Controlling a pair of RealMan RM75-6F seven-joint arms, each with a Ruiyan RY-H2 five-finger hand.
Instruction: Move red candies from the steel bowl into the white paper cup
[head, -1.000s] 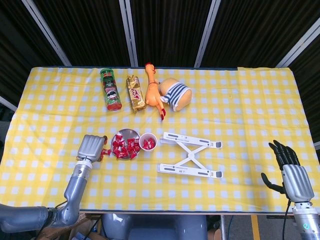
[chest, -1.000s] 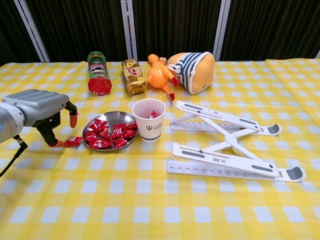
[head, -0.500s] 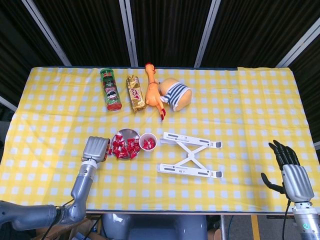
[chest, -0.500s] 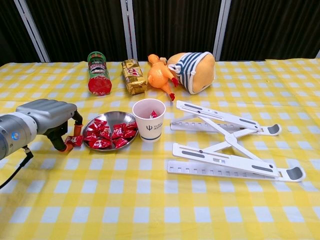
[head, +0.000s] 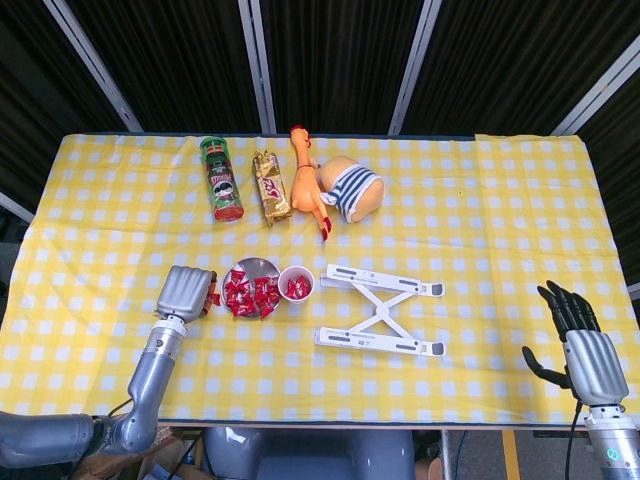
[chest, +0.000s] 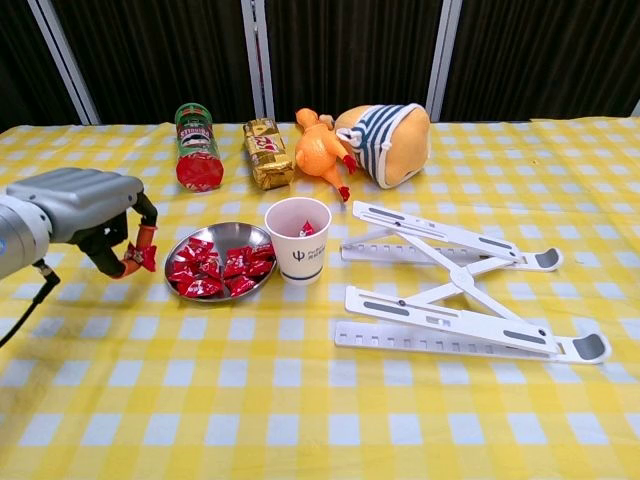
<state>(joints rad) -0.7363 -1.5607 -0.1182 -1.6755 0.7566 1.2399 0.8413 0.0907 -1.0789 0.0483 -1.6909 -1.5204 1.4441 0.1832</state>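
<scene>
A steel bowl (chest: 256, 283) (head: 264, 265) holding several red candies sits left of centre on the yellow checked cloth. The white paper cup (chest: 298, 241) (head: 296, 283) stands just right of it, with a red candy showing inside. My left hand (chest: 84, 209) (head: 186, 292) hovers left of the bowl and pinches one red candy (chest: 138, 257), lifted off the cloth. My right hand (head: 580, 338) stays at the table's near right corner, fingers spread, holding nothing; the chest view does not show it.
A white folding stand (chest: 450, 282) lies right of the cup. Along the back are a green chips can (chest: 197, 145), a gold packet (chest: 265, 152), a rubber chicken (chest: 320, 153) and a striped plush toy (chest: 390, 131).
My left hand closed on the loose red candy lying left of the bowl and has now raised it off the cloth. The right hand has not moved.
</scene>
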